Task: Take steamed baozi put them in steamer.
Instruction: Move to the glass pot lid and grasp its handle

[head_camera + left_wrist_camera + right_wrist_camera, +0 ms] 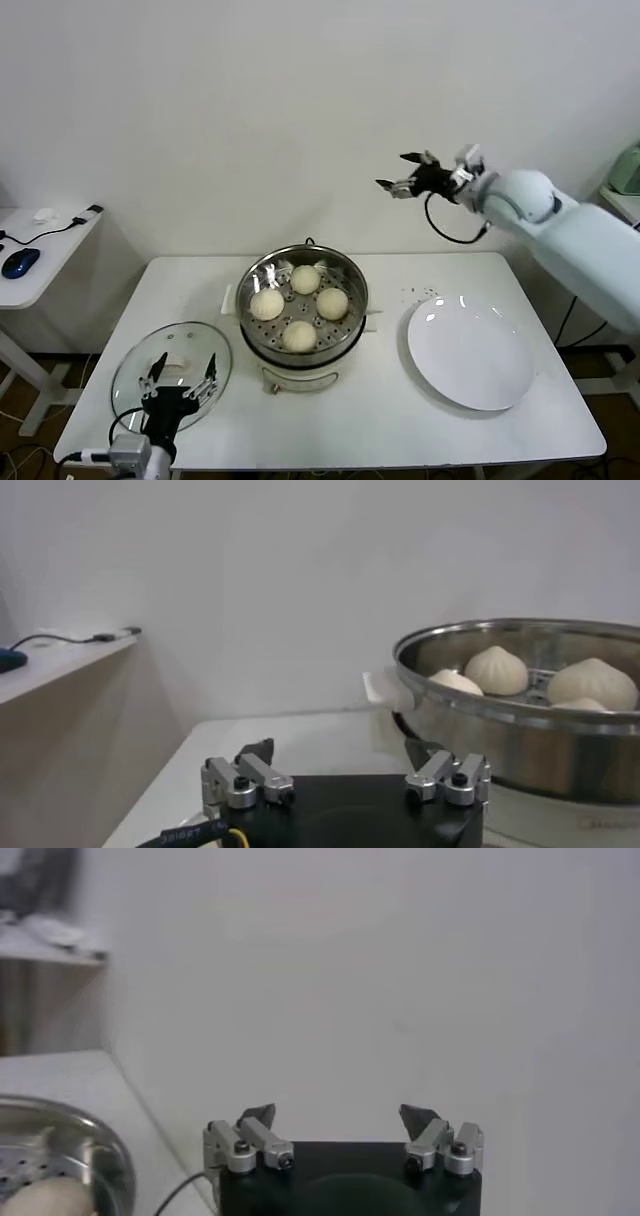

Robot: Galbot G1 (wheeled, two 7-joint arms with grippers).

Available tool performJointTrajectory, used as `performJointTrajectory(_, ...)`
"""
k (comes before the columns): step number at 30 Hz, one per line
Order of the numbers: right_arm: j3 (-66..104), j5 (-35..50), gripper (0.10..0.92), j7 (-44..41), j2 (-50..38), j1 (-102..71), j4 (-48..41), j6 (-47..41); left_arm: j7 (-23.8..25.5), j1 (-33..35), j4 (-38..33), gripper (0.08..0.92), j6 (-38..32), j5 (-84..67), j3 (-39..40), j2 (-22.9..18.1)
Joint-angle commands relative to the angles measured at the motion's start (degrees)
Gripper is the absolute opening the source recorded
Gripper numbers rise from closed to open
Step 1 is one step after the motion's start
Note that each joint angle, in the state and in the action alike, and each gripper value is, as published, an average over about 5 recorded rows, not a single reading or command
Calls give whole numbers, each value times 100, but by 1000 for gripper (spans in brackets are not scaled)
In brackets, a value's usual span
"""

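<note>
The shiny steel steamer (255, 275) stands mid-table on its white base. Several cream-white baozi lie in its perforated basket, one of them (267, 304) at the left; they also show in the left wrist view (496, 669). My right gripper (405, 172) is open and empty, raised high in front of the wall, above and to the right of the steamer. My left gripper (181, 381) is open and empty, well above the glass lid at the table's front left. The steamer rim (470, 690) shows in the left wrist view and a part of it (110, 1148) in the right wrist view.
A round glass lid (135, 365) with a white handle lies at the front left of the table. A flat white plate (470, 353) lies right of the steamer. A side desk (40, 262) with a blue mouse stands to the left.
</note>
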Motion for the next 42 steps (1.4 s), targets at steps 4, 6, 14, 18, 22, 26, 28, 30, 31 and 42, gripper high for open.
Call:
performJointTrajectory(4,7226,-1410,823,554,683,-8072,1173,1320,3,-190,81,823,-52,-15,-41,61)
performJointTrajectory(6,7338,-1534,823,480,1098,-8442,1179,1789,6,-221,152,823,-68,29,-27,73)
performJointTrajectory(14,7042,-1741,823,564,2212,-9018,1208,2469,-7,-269,394,823,-288,259,-13,66)
performJointTrajectory(18,6798,-1790,823,588,2477,-8998,1093,2609,-10,-277,513,823,-451,515,-19,67)
performJointTrajectory(22,6623,-1836,823,545,2664,-8910,1008,2785,-85,-247,662,823,-716,929,-21,66)
performJointTrajectory(26,6492,-1886,823,473,2780,-8891,1095,2846,-206,-187,784,823,-1032,1308,-30,78)
performJointTrajectory(28,6420,-1973,823,459,2820,-8875,1137,2839,-323,-190,877,823,-1252,1686,-54,85)
performJointTrajectory(30,6348,-2081,823,468,2850,-8829,1143,2832,-607,-233,1040,823,-1496,2359,-96,107)
performJointTrajectory(31,6319,-2129,823,471,2867,-8800,1137,2824,-770,-257,1136,823,-1601,2769,-124,126)
performJointTrajectory(42,6191,-2233,823,594,2963,-8633,1115,2692,-2050,-352,2834,823,-2310,7147,-532,816)
